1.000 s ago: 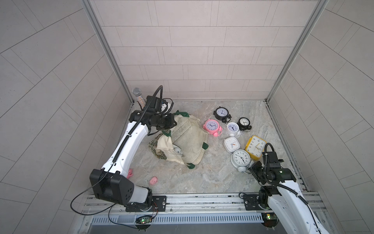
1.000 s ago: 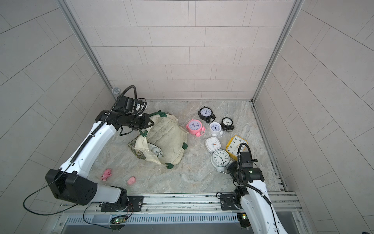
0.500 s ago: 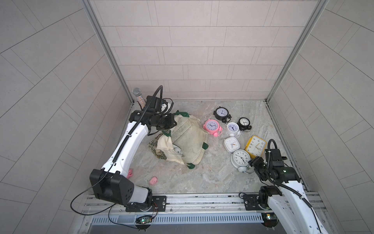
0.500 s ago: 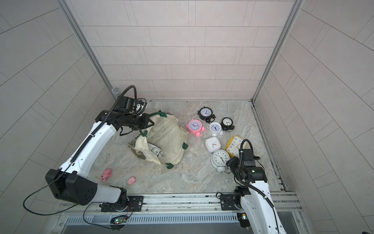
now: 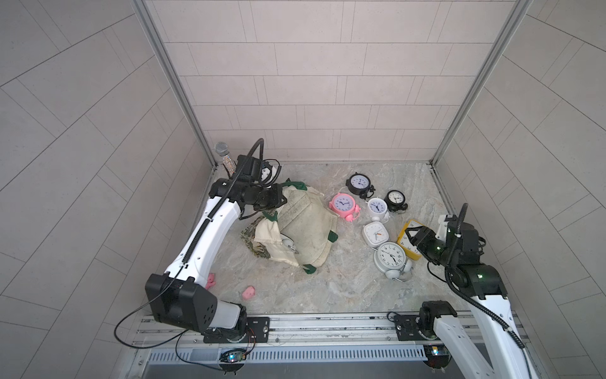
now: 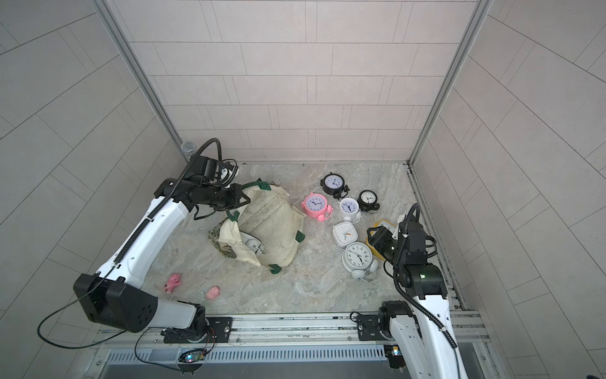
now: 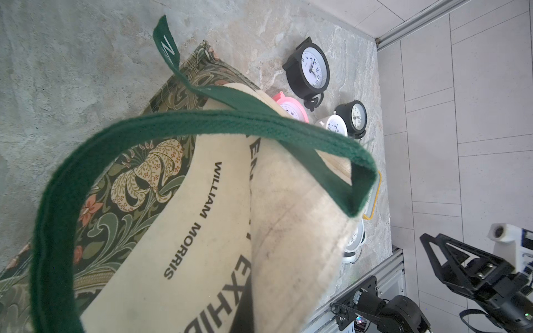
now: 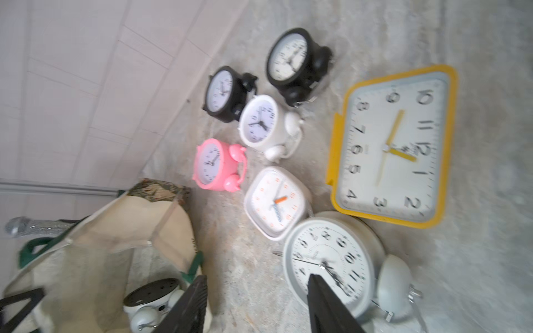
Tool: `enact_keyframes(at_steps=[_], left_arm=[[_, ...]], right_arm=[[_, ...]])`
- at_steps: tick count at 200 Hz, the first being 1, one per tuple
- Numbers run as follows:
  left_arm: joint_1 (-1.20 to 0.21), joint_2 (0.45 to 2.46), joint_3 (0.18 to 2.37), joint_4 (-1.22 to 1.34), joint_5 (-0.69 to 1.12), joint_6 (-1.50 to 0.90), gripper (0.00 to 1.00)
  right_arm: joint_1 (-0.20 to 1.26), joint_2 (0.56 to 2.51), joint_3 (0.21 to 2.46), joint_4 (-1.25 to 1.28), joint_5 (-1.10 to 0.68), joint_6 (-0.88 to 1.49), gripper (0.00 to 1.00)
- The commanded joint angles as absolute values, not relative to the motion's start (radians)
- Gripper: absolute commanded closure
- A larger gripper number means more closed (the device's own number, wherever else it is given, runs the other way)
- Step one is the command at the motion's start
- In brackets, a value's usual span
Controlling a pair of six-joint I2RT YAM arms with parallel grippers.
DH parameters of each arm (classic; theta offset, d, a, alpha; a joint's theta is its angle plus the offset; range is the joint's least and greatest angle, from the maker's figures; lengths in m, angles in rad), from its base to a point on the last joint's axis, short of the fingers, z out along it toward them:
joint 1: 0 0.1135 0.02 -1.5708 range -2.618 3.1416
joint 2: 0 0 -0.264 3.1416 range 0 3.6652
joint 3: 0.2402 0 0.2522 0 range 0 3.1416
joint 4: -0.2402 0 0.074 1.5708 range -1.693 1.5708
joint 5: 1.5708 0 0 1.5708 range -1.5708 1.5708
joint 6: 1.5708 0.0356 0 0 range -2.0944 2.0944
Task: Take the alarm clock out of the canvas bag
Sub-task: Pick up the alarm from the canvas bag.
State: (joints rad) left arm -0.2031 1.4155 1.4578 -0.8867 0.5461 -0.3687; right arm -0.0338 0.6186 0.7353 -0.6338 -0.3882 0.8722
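Observation:
The cream canvas bag (image 5: 308,223) (image 6: 272,216) lies slumped on the stone floor, left of middle, its mouth facing the front. Inside that mouth lies a white twin-bell alarm clock (image 5: 288,244) (image 8: 153,299), partly hidden by cloth. My left gripper (image 5: 278,198) (image 6: 241,197) is shut on the bag's back edge by a green handle (image 7: 202,121); its fingers are buried in cloth. My right gripper (image 5: 409,237) (image 8: 256,278) hangs open and empty at the right. It is over the yellow clock beside a big white clock (image 8: 328,265).
Several clocks lie right of the bag: pink (image 5: 342,203), two black (image 5: 359,182) (image 5: 395,198), small white (image 5: 377,206), square white (image 5: 375,233), yellow (image 8: 392,147). A microphone (image 5: 224,156) stands in the back left corner. Two pink toys (image 5: 248,292) (image 5: 210,280) lie front left.
My right gripper has risen and moved back from the big white clock toward the yellow one, jaws wider than a second ago. The left arm and bag have not moved.

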Motion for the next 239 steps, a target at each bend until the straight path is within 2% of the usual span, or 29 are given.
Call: enact_keyframes(at_steps=[1, 22, 46, 87, 123, 150, 195, 239], left_arm=[[-0.199, 1.392, 1.463, -0.862, 0.604, -0.371, 1.0], [-0.201, 1.392, 1.463, -0.855, 0.653, -0.373, 1.0], [-0.206, 1.398, 1.474, -0.853, 0.71, -0.374, 1.0], [-0.212, 1.388, 1.477, -0.835, 0.777, -0.378, 1.0], [-0.213, 1.384, 1.465, -0.802, 0.826, -0.409, 1.0], [-0.213, 1.375, 1.463, -0.802, 0.813, -0.411, 1.0], [-0.213, 1.366, 1.454, -0.815, 0.802, -0.411, 1.0], [-0.213, 1.358, 1.449, -0.826, 0.796, -0.41, 1.0]], right_arm=[[-0.028, 0.65, 0.769, -0.391, -0.555, 0.892, 0.45], [0.006, 0.686, 0.799, -0.265, -0.626, 0.908, 0.48], [0.118, 0.709, 0.832, -0.16, -0.603, 0.864, 0.5], [0.449, 0.762, 0.856, -0.009, -0.483, 0.698, 0.52], [0.763, 0.868, 0.914, -0.022, -0.334, 0.486, 0.54], [0.945, 0.977, 0.963, -0.06, -0.203, 0.366, 0.56], [1.092, 1.118, 0.981, -0.065, -0.035, 0.232, 0.58], [1.12, 1.217, 0.925, 0.008, 0.083, 0.178, 0.59]])
